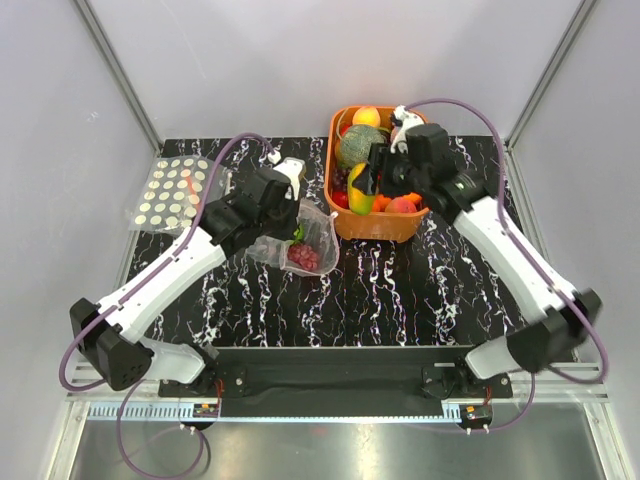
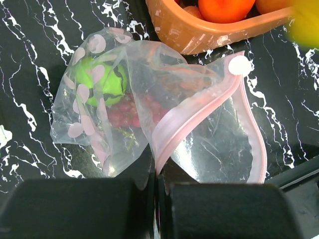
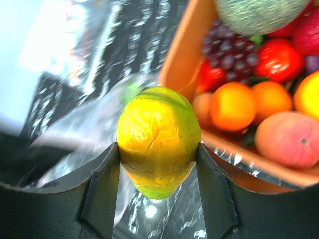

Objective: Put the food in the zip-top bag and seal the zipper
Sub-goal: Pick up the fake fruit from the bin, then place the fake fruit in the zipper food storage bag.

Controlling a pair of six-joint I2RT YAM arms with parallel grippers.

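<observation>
The zip-top bag (image 1: 300,240) lies on the black marbled table left of the orange basket (image 1: 385,225). It holds red grapes (image 2: 127,113) and a green fruit (image 2: 102,82). My left gripper (image 1: 288,203) is shut on the bag's pink zipper strip (image 2: 187,118), holding the mouth up and open (image 2: 158,172). My right gripper (image 1: 362,185) is shut on a yellow-green mango (image 3: 158,139) and holds it in the air at the basket's left edge, to the right of the bag's mouth. The bag shows blurred below the mango in the right wrist view (image 3: 99,124).
The basket (image 3: 179,59) holds a melon (image 1: 360,145), oranges (image 3: 233,105), a peach (image 3: 289,139), red fruit and dark grapes. A second clear bag with cream dots (image 1: 175,192) lies at the table's far left. Grey walls enclose the table.
</observation>
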